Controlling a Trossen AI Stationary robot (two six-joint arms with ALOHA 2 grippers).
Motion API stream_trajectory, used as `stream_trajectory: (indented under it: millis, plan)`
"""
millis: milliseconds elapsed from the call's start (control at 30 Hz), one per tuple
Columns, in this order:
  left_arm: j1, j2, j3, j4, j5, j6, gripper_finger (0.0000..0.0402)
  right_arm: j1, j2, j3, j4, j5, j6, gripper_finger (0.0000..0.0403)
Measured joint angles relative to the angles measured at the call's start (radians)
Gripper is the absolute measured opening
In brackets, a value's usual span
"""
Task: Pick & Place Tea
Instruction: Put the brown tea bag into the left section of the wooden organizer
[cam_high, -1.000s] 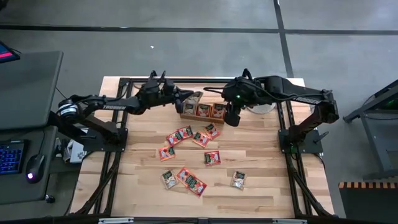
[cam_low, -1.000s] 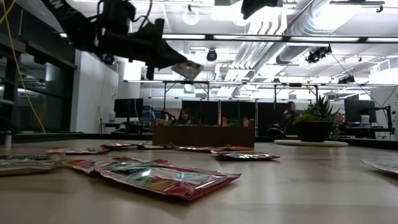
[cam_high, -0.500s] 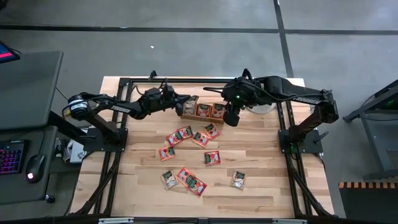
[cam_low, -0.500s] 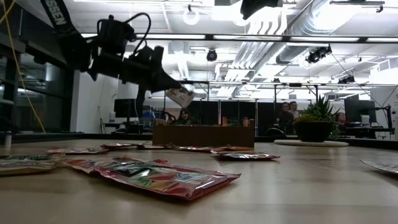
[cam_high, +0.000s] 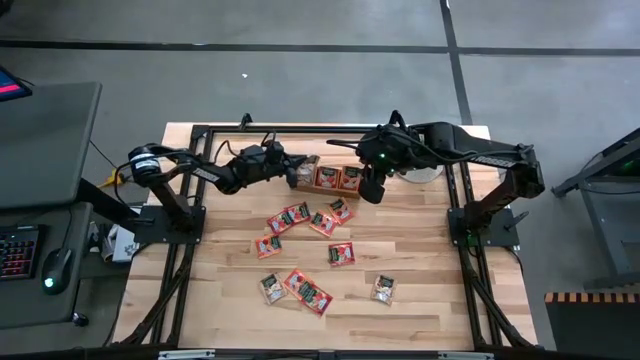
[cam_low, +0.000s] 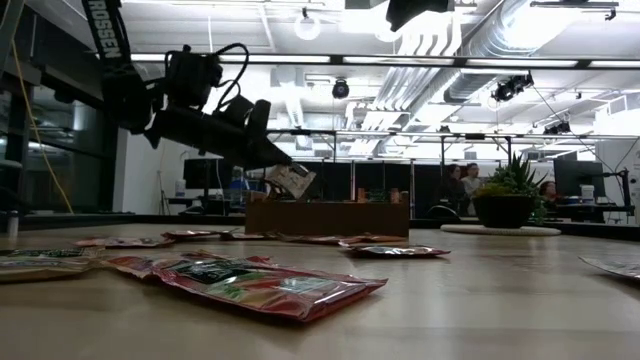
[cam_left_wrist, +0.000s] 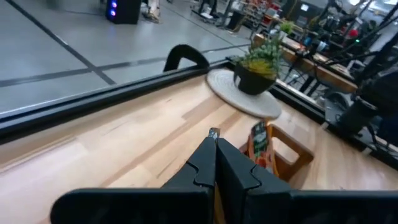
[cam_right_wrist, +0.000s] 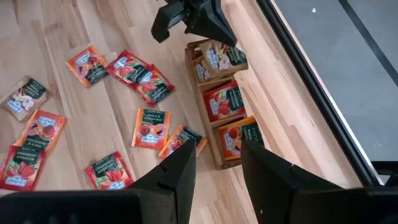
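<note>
**Left jaws lowering a sachet at the tray's end compartment**

Left gripper (cam_low: 275, 160) clenched on one pale grey-green sachet (cam_low: 291, 180), tilted, hanging just above the wooden tray (cam_low: 325, 217) in the low view. From above, those jaws at the tray's (cam_high: 300, 185) left end, over the end compartment; held sachet mostly in view there, just right of the dark fingertips. In the right wrist view, a pale sachet (cam_right_wrist: 225, 56) over that same end compartment, just beside the left fingertips (cam_right_wrist: 214, 28); whether touching the tray floor, cannot tell. Left wrist view: fingers pressed together, only a thin edge of the sachet (cam_left_wrist: 214, 133) poking out between the tips, a red-orange sachet (cam_left_wrist: 259, 142) standing in the tray just beyond, potted plant (cam_left_wrist: 260, 62) on a round mat farther off.

Right gripper (cam_high: 371, 190) hovering over the tray's opposite end, jaws parted and holding nothing, seen clearly in the right wrist view (cam_right_wrist: 217, 155). Below and ahead of those jaws, two further compartments each with a red-orange sachet (cam_right_wrist: 226, 99).

Loose sachets (cam_high: 292, 216) scattered across the table (cam_high: 420, 290), well apart from both jaws, on the near side of the tray: a cluster close to it, more (cam_high: 308, 291) nearer the table's front edge. Nearest one (cam_low: 262, 284) filling the low view's foreground.

People visible in the room beyond the table.
</note>
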Motion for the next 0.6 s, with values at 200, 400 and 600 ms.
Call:
stream_trajectory:
  millis: [200, 400, 600]
  plan:
    - [0.0, 0.0, 0.0, -0.046, -0.025, 0.0, 0.0, 0.0, 0.0, 0.0, 0.0, -0.002, 0.007, 0.0124]
    - [0.0, 0.0, 0.0, -0.055, -0.038, 0.002, 0.0, 0.0, 0.0, 0.0, 0.0, -0.002, 0.007, 0.0124]
    - [0.0, 0.0, 0.001, -0.084, -0.037, 0.001, 0.0, 0.0, 0.0, 0.0, 0.0, -0.002, 0.002, 0.0124]
